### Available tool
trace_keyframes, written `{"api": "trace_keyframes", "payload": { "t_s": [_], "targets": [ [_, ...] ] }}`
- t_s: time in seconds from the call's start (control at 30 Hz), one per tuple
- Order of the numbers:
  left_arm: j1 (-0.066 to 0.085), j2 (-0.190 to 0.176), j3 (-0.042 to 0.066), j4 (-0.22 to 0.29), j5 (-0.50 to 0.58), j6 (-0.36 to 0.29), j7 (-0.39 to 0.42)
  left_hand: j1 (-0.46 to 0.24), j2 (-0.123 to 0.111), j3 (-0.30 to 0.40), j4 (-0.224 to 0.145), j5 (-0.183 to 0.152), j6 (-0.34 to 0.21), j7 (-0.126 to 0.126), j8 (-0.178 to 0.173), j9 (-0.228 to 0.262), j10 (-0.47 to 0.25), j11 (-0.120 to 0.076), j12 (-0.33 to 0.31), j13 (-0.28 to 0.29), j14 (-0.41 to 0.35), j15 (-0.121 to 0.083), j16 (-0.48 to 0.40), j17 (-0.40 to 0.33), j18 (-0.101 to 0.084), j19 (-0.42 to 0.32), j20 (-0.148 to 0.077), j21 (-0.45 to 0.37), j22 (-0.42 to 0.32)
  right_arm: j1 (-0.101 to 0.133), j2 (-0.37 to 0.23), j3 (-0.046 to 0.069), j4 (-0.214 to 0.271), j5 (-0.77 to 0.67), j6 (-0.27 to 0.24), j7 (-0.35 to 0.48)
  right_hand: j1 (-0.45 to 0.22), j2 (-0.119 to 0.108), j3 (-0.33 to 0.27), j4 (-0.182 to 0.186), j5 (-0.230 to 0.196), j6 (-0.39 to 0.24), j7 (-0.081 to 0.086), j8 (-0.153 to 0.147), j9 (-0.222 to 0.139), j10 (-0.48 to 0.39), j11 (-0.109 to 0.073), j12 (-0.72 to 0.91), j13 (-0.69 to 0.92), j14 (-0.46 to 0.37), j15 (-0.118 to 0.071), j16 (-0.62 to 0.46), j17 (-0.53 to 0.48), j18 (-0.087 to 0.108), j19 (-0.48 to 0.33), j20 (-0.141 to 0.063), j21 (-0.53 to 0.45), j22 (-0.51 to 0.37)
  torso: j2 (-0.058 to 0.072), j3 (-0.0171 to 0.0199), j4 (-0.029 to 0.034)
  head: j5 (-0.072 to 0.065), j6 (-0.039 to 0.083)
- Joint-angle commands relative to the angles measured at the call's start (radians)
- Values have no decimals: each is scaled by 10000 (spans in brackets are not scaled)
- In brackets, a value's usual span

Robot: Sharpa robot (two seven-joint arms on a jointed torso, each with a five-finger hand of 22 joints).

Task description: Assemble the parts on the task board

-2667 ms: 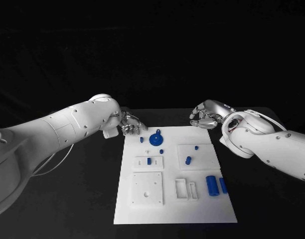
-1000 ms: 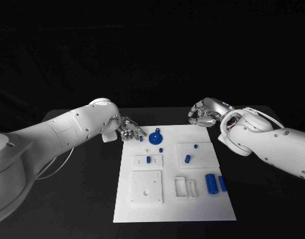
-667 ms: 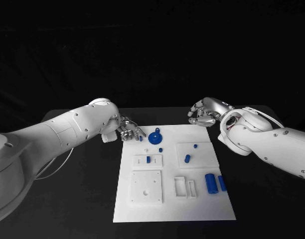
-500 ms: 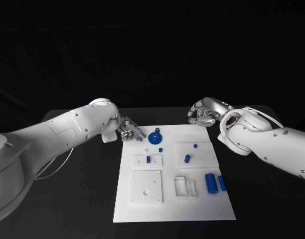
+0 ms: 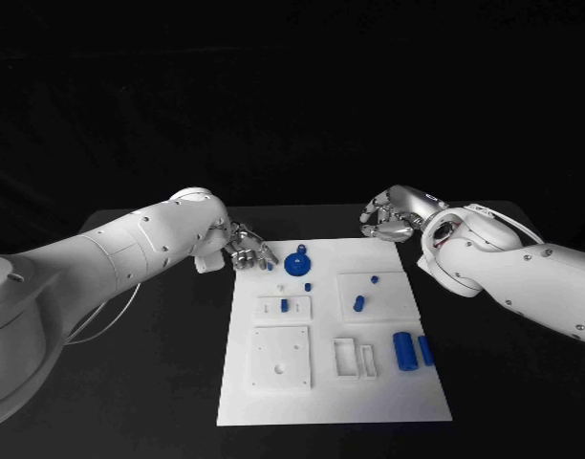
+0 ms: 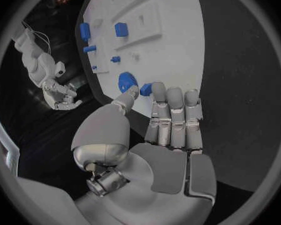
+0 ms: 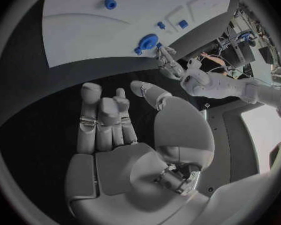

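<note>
The white task board (image 5: 334,382) lies in the middle of the black table. A blue disc with a stem (image 5: 298,264) sits at its far end, also seen as the blue disc (image 6: 127,81). My left hand (image 5: 249,251) hovers at the board's far left corner, fingers partly bent and thumb apart. A small blue piece (image 6: 145,89) lies between its thumb and fingertips; I cannot tell whether they touch it. My right hand (image 5: 389,218) hangs past the far right corner over bare table, holding nothing, fingers loosely bent with the thumb apart (image 7: 115,130).
More blue parts are on the board: a peg (image 5: 285,307) in a white block, a peg (image 5: 358,304) on the right block, and two cylinders (image 5: 404,351) near the right edge. A square white plate (image 5: 282,359) lies front left.
Since the earliest frame my left hand has come down closer to the board's far left corner. Over the last second neither hand has visibly moved.
</note>
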Motion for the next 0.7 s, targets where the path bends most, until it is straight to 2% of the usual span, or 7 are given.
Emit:
{"api": "trace_keyframes", "payload": {
  "t_s": [0.03,0.37,0.4,0.5,0.63,0.67,0.7],
  "targets": [
    [-44,12,-12,21,108,152,81,-16,166,30,-79,43,7,50,-34,-11,16,-8,-56,2,-44,0,-47,3,-191,32,-1079,-51,21,1,27,10,-21,-104,27,-39,-39,17,-9,47,2,-42,111,-33,3,-17,77,41,-15,21,59,-59,9,131,-4,-66,-36,141,7,-3,3,8,-16],
    [-44,17,-10,-93,738,55,108,158,759,226,-513,180,62,37,2,-9,183,-23,-155,-37,59,-20,-62,0,-192,139,-1094,-57,111,1,28,10,-32,-115,21,-45,-37,20,-5,53,3,-39,109,-30,5,-16,76,43,-16,21,58,-60,10,131,-6,-64,-38,142,-4,-1,1,19,-34],
    [-45,22,-10,-108,738,27,130,195,812,253,-584,260,79,33,14,-4,203,-32,-161,-38,73,-25,-60,2,-192,151,-1096,-54,122,1,31,10,-35,-115,21,-44,-37,20,-4,53,3,-38,109,-29,5,-16,76,44,-16,21,58,-60,10,131,-6,-64,-38,142,-5,0,1,17,-33],
    [-45,34,-8,-147,807,-42,173,363,1076,402,-966,832,295,-22,147,51,364,-83,-167,-31,170,-55,-31,18,-197,242,-1114,-22,186,0,46,10,-40,-115,36,-39,-39,19,-5,56,3,-35,109,-27,6,-15,76,45,-16,21,58,-60,10,131,-6,-64,-38,142,-4,-3,-1,28,-41],
    [-45,26,-8,-125,871,-65,193,520,1300,564,-1359,1084,473,-84,262,111,507,-135,-198,-33,266,-86,-14,27,-200,337,-1139,2,237,0,46,10,-53,-115,48,-42,-43,18,-6,61,2,-32,109,-25,7,-14,75,47,-16,21,58,-60,10,131,-5,-63,-38,143,-1,-5,-3,23,-55],
    [-45,14,-8,-116,871,-45,199,761,1254,985,-1375,482,535,-99,297,131,572,-177,-217,-37,311,-107,-15,25,-185,403,-1160,-4,234,0,48,10,-64,-115,51,-44,-44,18,-7,62,2,-32,109,-25,7,-13,76,47,-16,21,58,-60,10,131,-5,-63,-38,143,-1,-5,0,23,-54],
    [-45,-1,-8,-101,873,-49,199,896,1073,1518,-1205,56,579,-108,315,141,644,-186,-245,-42,369,-112,-19,21,-201,480,-1160,-17,231,0,54,10,-72,-115,51,-41,-45,18,-7,63,3,-31,108,-24,7,-13,76,47,-16,21,58,-60,10,131,-5,-62,-38,143,-1,-3,4,22,-56]
  ]
}}
